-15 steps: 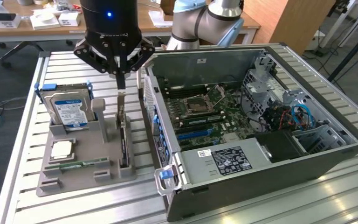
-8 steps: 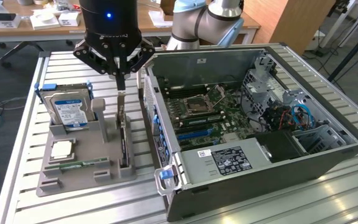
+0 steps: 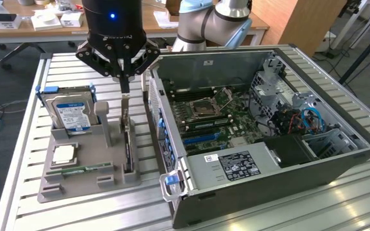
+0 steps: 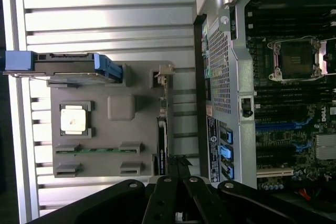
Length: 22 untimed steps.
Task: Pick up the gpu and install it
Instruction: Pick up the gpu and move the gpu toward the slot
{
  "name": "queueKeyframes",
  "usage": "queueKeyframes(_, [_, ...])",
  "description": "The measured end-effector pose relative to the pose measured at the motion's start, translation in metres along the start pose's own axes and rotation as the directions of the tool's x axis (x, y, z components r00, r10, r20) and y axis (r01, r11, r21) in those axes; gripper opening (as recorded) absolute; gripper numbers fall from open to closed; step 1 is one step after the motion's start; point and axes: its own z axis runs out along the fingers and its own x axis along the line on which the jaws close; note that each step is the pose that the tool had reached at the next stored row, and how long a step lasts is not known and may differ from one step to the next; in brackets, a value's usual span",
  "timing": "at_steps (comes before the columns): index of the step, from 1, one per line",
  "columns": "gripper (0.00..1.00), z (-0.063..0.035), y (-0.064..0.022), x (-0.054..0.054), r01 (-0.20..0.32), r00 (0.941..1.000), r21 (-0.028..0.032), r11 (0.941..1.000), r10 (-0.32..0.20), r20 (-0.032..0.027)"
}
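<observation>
Exterior view: gripper [image 3: 125, 90] hanging point-down over the grey parts holder [image 3: 82, 180], fingers pressed together into one thin blade. Directly beneath the tips, the gpu [image 3: 128, 144], standing on its long edge in the slot along the holder's edge nearest the open computer case [image 3: 269, 192]. Tips well above the card, with a clear gap, and no clear pinch on the card. At the holder's far edge, a hard drive [image 3: 71, 111] with blue rails, upright. Toward the near edge, a CPU [image 3: 64, 154] lying flat, and beside it a green memory stick [image 3: 82, 169]. Holder and case side by side on the slatted metal surface [image 3: 63, 211]

Wrist view: closed gripper [image 4: 177, 162] seen from behind its dark linkage, tips over one end of the gpu [image 4: 162, 135]. Card seen edge-on as a dark strip along the holder [image 4: 105, 85] edge facing the case [image 4: 231, 66]. Motherboard [image 4: 294, 108] exposed inside. CPU [image 4: 73, 120], memory stick [image 4: 97, 149] and hard drive [image 4: 63, 62] in their own seats, well apart from the tips
</observation>
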Motion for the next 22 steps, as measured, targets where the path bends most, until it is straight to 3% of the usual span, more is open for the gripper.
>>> queueKeyframes(4, [0.11, 0.0000, 0.0000, 0.000, 0.000, 1.0000, 0.0000, 1.0000, 0.000, 0.0000])
queueKeyframes(6, [0.23, 0.0000, 0.0000, 0.000, 0.000, 1.0000, 0.0000, 1.0000, 0.000, 0.0000])
queueKeyframes(9, [0.29, 0.0000, 0.0000, 0.000, 0.000, 1.0000, 0.0000, 1.0000, 0.000, 0.0000])
queueKeyframes(10, [0.36, 0.0000, 0.0000, 0.000, 0.000, 1.0000, 0.0000, 1.0000, 0.000, 0.0000])
queueKeyframes(14, [0.36, 0.0012, -0.0001, 0.000, 0.000, 1.0000, -0.0001, 1.0000, 0.000, 0.0007])
queueKeyframes(22, [0.36, 0.0147, -0.0007, 0.001, 0.000, 1.0000, -0.0001, 1.0000, 0.000, 0.0010])
